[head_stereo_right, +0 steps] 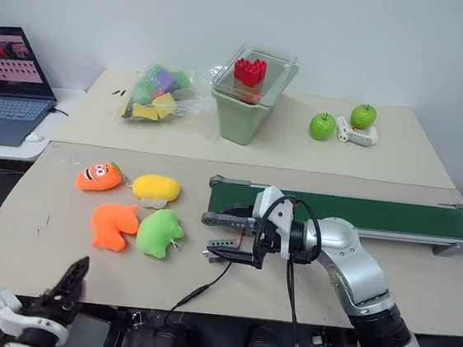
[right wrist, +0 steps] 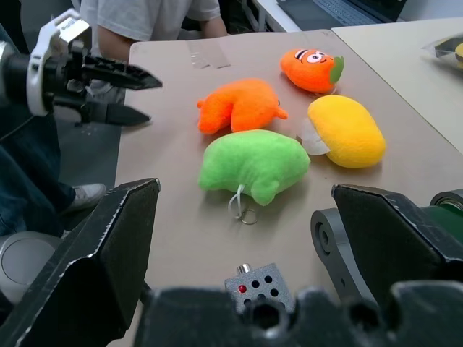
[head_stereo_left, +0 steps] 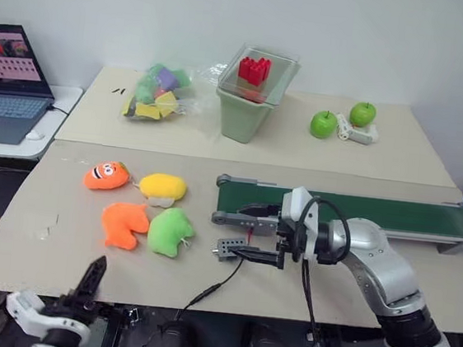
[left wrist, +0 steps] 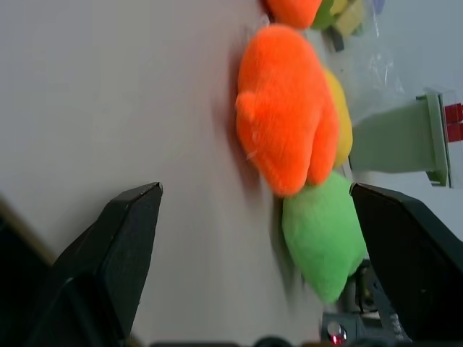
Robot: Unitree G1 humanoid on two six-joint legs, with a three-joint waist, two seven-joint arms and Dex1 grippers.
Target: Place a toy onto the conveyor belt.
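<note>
The left gripper (head_stereo_left: pixel 92 279) hangs at the table's (head_stereo_left: pixel 57 255) near edge, its fingers wide apart and holding nothing. Just beyond it on the table lies the toy (head_stereo_left: pixel 123 223), a plain orange plush, untouched. The green plush (head_stereo_left: pixel 170 231) lies against its right side, and the yellow plush (head_stereo_left: pixel 162 187) sits behind them. The orange plush with a face (head_stereo_left: pixel 105 175) rests farther left of the yellow one.

The right gripper (head_stereo_left: pixel 252 232) points leftward over the table by the near left end of the belt (head_stereo_left: pixel 393 215), its fingers open and empty. A small grey box (head_stereo_left: pixel 228 248) with a cable sits on the table below it. The belt runs off to the right, with nothing on it.

On the far table stand a green bin (head_stereo_left: pixel 246 113) holding red blocks, a bag of toys (head_stereo_left: pixel 157 91) and two green apples (head_stereo_left: pixel 324 123). A laptop (head_stereo_left: pixel 9 84) sits at far left.
</note>
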